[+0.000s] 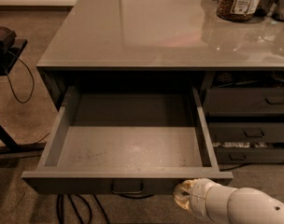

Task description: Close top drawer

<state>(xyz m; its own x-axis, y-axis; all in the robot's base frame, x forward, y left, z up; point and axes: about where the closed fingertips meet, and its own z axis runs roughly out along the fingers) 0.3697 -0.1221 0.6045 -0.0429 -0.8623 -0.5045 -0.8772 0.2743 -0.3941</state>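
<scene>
Top drawer (128,146) stands pulled far out of the cabinet in the middle of the frame, its scuffed pale floor bare and open to view, and its tall dark front ends above the lower edge of the picture. The small rectangular pull (127,187) sits in the centre of that front.

At the lower right, the gripper (181,197) sits low against the right end of the drawer front, just right of the pull. It is either touching the panel or just short of it, and which one cannot be told. The gripper is pressed together. The white arm (240,206) runs off toward the bottom right corner.

Above the drawer lies the glossy grey countertop (156,31), with a jar (237,1) at the upper right. Shallower grey drawers (247,101) stack to the right, and cables (72,209) trail on the floor below.

Judged from this, the closing has hardly begun. The top drawer is still wide open, and the whole push inward remains to be done.
</scene>
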